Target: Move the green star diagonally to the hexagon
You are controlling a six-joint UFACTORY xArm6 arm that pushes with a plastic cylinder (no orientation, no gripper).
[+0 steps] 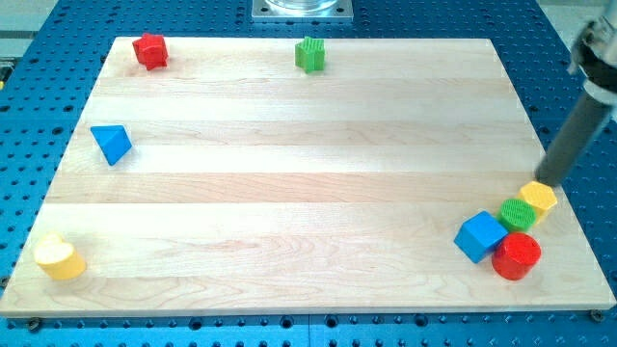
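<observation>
The green star (pixel 309 54) sits near the board's top edge, a little left of centre. The yellow hexagon (pixel 538 198) lies at the right, near the board's right edge, in a tight cluster with a green round block (pixel 518 214), a blue cube (pixel 480 236) and a red cylinder (pixel 517 255). My rod comes down from the view's upper right. My tip (pixel 547 181) is right at the hexagon's top edge, touching it or nearly so, and far to the right of and below the green star.
A red block (pixel 149 50) sits at the board's top left corner. A blue triangle (pixel 112 143) lies at the left. A yellow heart (pixel 60 257) lies at the bottom left. The wooden board (pixel 308 173) rests on a blue perforated table.
</observation>
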